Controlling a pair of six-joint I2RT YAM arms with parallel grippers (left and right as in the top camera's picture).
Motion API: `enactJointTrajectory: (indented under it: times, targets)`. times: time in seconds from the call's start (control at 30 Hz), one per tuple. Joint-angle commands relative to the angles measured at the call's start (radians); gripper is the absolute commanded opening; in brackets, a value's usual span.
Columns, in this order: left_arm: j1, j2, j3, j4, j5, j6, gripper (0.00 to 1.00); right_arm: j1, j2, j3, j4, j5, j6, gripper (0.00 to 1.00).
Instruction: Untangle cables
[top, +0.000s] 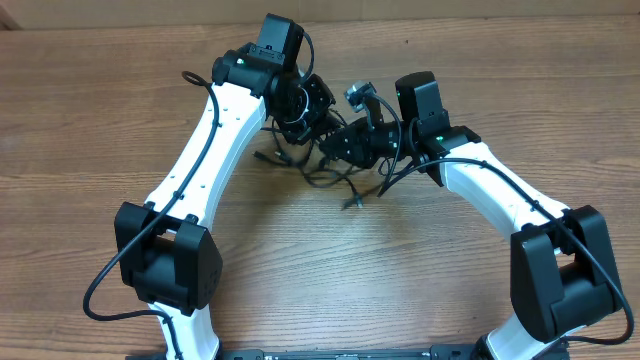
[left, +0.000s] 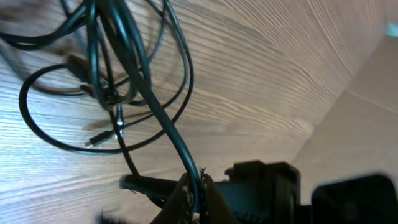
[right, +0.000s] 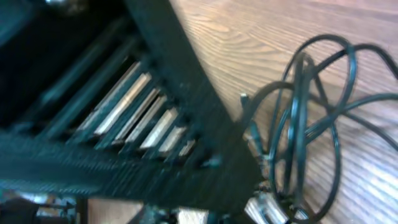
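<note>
Across the bare wooden table (top: 400, 280) we see two white-and-black arms reaching in from the near edge and meeting toward the far side. The left arm (top: 215, 140) rises along the left and the right arm (top: 500, 195) bends in from the right.

Between their wrists, above the wood, hangs the knot of thin black cables (top: 325, 178). Its loops cross one another, and one loose strand trails toward us.

The left gripper (top: 300, 118) points down into the tangle's left side. From its wrist camera we see the jaws pinched tight on a single cord at the bottom of the picture. That cord runs up from the fingers (left: 186, 193) into the crossed loops (left: 168, 127) hanging above the table.

The right gripper (top: 345, 148) sits just beside the heap on its right. Its own view is blurred and half filled by dark hardware, with the loops (right: 297, 143) close by. We cannot tell how its jaws stand.

A small plug end (left: 93, 142) hangs above the wood inside one loop.
</note>
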Motion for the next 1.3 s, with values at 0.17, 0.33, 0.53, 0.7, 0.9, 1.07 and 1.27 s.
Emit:
enactJointTrajectory:
  times: [0.17, 0.33, 0.53, 0.7, 0.9, 1.07, 1.27]
  targets:
    - [0.019, -0.027, 0.027, 0.004, -0.136, 0.061, 0.51, -0.010, 0.002, 0.013, -0.018, 0.018, -0.005, 0.04]
    - [0.019, -0.027, 0.027, 0.004, -0.265, 0.084, 0.88, -0.025, -0.017, 0.026, -0.017, -0.034, 0.024, 0.04]
    - [0.019, -0.019, 0.027, 0.012, -0.289, 0.084, 0.88, -0.024, -0.067, 0.044, -0.017, -0.121, 0.024, 0.04]
    - [0.019, 0.020, 0.027, 0.012, -0.303, 0.083, 0.80, -0.024, -0.083, 0.044, -0.017, -0.183, 0.024, 0.04]
    - [0.019, 0.066, 0.027, 0.025, -0.303, 0.084, 0.70, -0.024, -0.084, 0.046, -0.017, -0.217, 0.016, 0.04]
    - [0.017, 0.101, 0.027, 0.027, -0.299, 0.084, 0.72, -0.024, -0.106, 0.047, -0.019, -0.216, 0.016, 0.04]
    - [0.018, 0.145, 0.027, 0.027, -0.279, 0.085, 0.52, -0.024, -0.172, 0.047, -0.022, -0.216, 0.016, 0.04]
